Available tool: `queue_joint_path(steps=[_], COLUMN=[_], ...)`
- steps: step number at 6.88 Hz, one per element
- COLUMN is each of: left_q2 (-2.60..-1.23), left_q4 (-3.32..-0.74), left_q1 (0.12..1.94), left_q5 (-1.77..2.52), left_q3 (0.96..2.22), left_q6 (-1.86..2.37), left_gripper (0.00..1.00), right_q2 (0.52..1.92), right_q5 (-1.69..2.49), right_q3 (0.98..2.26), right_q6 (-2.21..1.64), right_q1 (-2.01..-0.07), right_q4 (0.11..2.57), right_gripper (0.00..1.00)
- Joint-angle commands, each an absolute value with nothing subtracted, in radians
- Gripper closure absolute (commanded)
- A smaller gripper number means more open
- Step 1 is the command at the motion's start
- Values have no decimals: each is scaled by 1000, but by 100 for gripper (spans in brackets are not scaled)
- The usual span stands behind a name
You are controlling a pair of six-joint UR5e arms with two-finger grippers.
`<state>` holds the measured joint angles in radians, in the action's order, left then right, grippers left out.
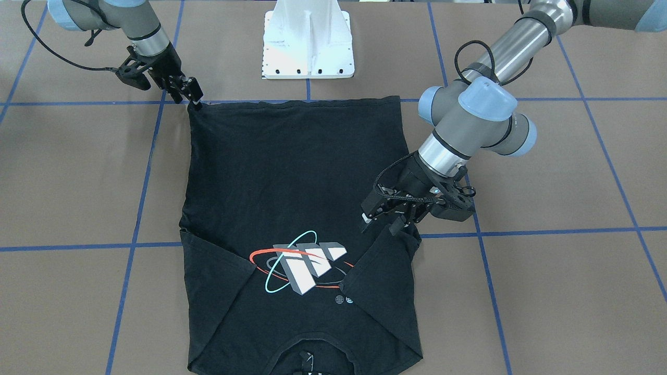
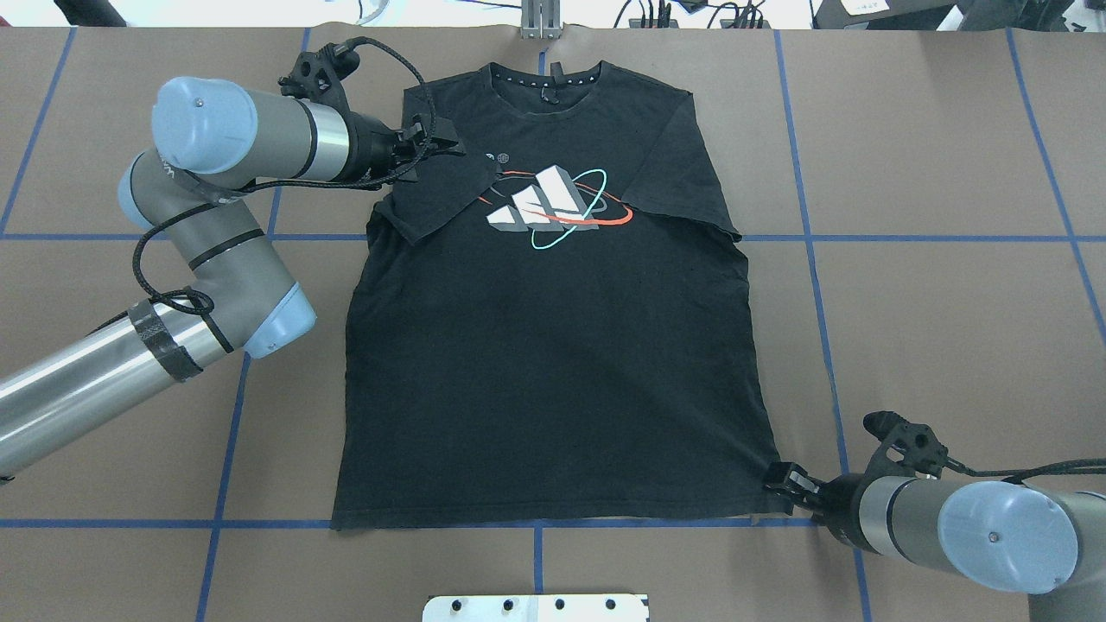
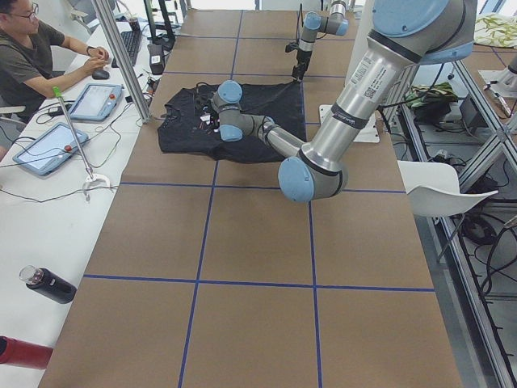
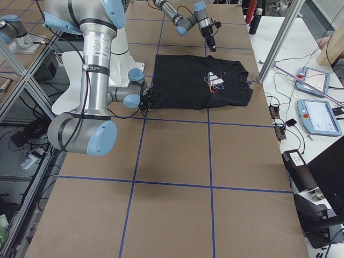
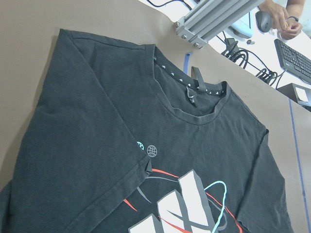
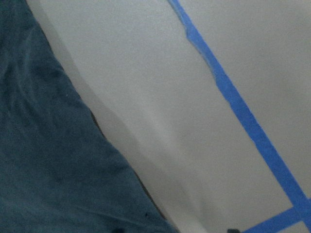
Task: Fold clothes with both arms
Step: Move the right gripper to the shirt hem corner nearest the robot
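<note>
On the brown paper-covered table (image 2: pixel 907 285) lay the black short-sleeved cotton T-shirt (image 2: pixel 553 345), logo side up, both sleeves folded inward. The left gripper (image 1: pixel 388 221) sat at the folded sleeve's edge; whether its jaws were clenched could not be told. The right gripper (image 1: pixel 194 99) was closing on the hem corner. Blue tape lines (image 2: pixel 864 238) gridded the matte surface.

We can't read any words or numbers. T-shirt (image 2: pixel 553 345) carries only a wordless logo (image 2: pixel 553 206): white/grey slanted bars w/ teal and red-orange orbit rings, plus two tiny round globe-like marks (image 5: pixel 146 148) beside it. Small print inside the collar (image 5: pixel 192 94) is too small for us to read.
</note>
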<state>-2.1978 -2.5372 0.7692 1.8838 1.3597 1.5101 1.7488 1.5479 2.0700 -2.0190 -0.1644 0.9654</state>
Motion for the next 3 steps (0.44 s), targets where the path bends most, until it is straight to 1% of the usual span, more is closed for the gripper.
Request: queue_joint_path(steps=[1, 3], left_q2=[-2194, -2181], left_q4=[-2537, -2539], left_q1=[769, 769], left_q5=[1884, 1881], left_q3=[1356, 1356], left_q6=[1509, 1508], left_gripper=[11, 11], right_q2=[1750, 1749], right_q5=[1548, 1542], right_q3=[2074, 2074], right_q6=[-2020, -2022], right_q1=[-153, -144], right_q4=[968, 968], right_gripper=[40, 45])
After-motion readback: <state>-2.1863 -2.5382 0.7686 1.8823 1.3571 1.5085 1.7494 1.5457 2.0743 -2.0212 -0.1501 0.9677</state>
